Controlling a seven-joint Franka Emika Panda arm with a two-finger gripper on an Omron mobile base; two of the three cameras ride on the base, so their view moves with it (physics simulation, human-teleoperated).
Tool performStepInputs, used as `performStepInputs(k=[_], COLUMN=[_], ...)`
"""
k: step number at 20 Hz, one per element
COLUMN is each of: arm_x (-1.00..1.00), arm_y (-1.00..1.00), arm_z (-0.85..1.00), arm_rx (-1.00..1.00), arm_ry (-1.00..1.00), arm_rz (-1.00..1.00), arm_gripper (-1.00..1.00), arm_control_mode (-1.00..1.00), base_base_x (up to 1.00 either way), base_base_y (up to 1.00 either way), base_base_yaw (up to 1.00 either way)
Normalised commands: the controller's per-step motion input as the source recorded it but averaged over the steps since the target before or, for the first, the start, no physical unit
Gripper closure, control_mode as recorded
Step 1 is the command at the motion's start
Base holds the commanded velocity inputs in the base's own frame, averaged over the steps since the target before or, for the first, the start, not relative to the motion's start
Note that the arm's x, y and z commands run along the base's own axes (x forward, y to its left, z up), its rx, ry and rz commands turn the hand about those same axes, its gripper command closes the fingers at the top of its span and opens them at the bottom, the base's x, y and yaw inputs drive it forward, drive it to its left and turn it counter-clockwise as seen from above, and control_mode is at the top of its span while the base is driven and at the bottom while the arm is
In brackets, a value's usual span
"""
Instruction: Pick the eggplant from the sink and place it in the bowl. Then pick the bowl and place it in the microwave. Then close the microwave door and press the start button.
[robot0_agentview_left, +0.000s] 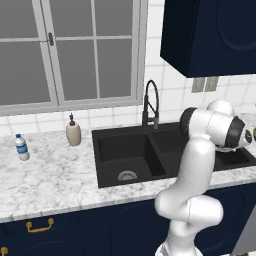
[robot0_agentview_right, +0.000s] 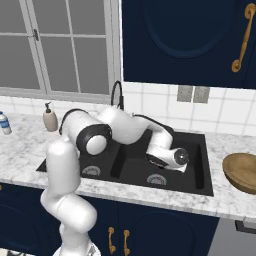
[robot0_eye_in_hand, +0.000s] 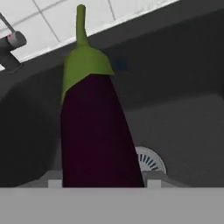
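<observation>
The eggplant (robot0_eye_in_hand: 94, 127), dark purple with a green cap and stem, stands upright and close in the hand view. My gripper (robot0_eye_in_hand: 103, 183) is shut on its lower part, one fingertip pressed against each side. Behind it lie the floor and round silver drain (robot0_eye_in_hand: 149, 160) of the black sink (robot0_agentview_right: 200, 172). In the right base view my arm bends down into the sink's right basin. The wooden bowl (robot0_agentview_right: 242, 172) sits on the counter right of the sink. The microwave and its door are out of view.
The tall black faucet (robot0_agentview_left: 151, 102) rises behind the divider between the basins. A soap dispenser (robot0_agentview_left: 73, 132) and a small water bottle (robot0_agentview_left: 21, 147) stand on the marble counter (robot0_agentview_left: 55, 175) to the left. Navy upper cabinets (robot0_agentview_right: 190, 40) hang overhead.
</observation>
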Motion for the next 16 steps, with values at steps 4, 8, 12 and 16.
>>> performStepInputs(k=[4, 8, 12, 16], arm_x=[-0.63, -0.48, -0.31, -0.11], arm_y=[0.01, -0.06, -0.21, -0.31], arm_z=[0.88, 0.99, 0.83, 0.86], arm_rx=[-0.34, -0.31, -0.35, -0.29], arm_ry=[-0.06, 0.05, 0.24, 0.31], arm_rz=[-0.33, -0.26, -0.23, -0.25], arm_gripper=[1.0, 1.0, 1.0, 1.0], arm_control_mode=[-1.0, -1.0, -1.0, -1.0], base_base_x=[0.0, 0.0, 0.0, 0.0], base_base_y=[0.0, 0.0, 0.0, 0.0], base_base_yaw=[0.0, 0.0, 0.0, 0.0])
